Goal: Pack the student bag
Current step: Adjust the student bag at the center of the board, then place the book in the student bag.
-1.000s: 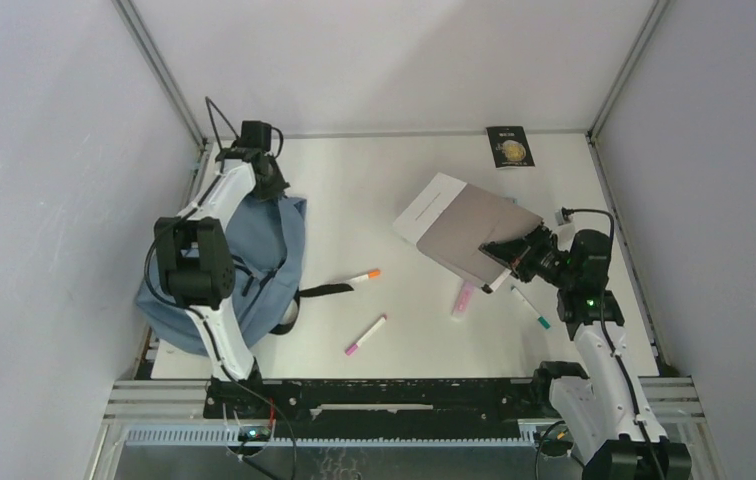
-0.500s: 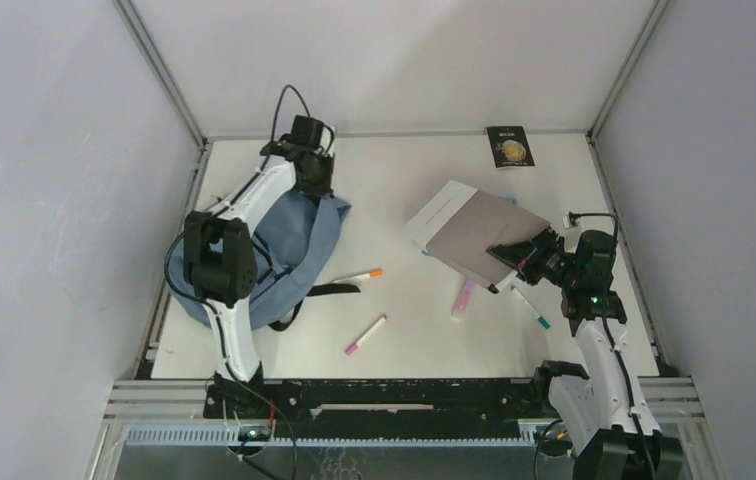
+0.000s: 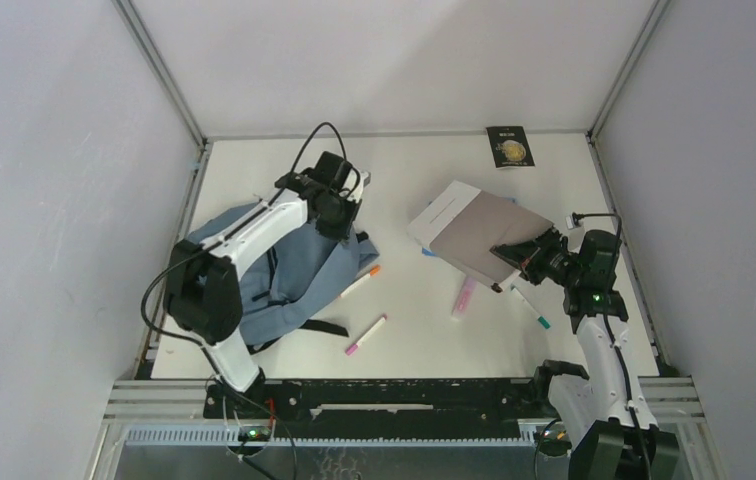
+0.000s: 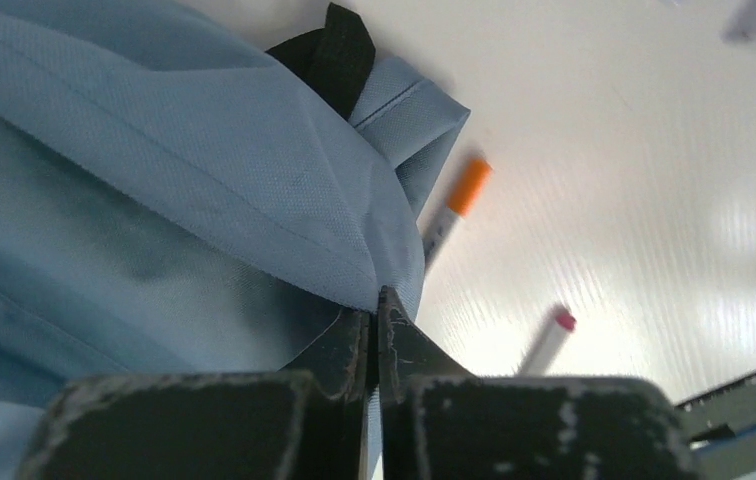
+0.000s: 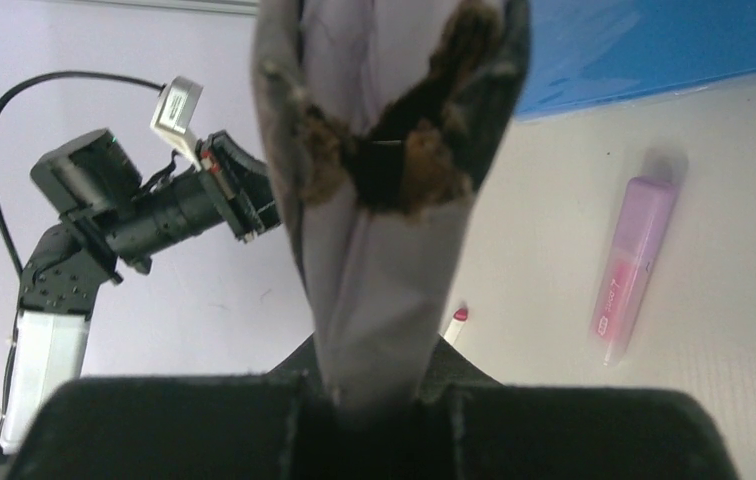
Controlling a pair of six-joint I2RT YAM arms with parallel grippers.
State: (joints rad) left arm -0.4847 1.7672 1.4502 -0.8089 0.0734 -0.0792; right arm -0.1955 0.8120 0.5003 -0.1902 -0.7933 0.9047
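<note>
The backpack (image 3: 289,285) lies just left of the orange pen (image 3: 362,281), with a thin fold of it pinched in the left claw (image 4: 376,325), whose jaws are together. Well right of that pen, a grey book (image 3: 474,230) is clamped in the right claw (image 3: 512,268). The fold could be lost if tugged sharply.

My left arm reached from its base toward one o'clock, elbow bent, with the left end effector (image 3: 341,226) pinched tight on the student bag (image 3: 294,280). My right arm rose at five o'clock, its right end effector (image 3: 512,262) pointing to nine o'clock and clamped on a grey cover (image 3: 474,230).
</note>
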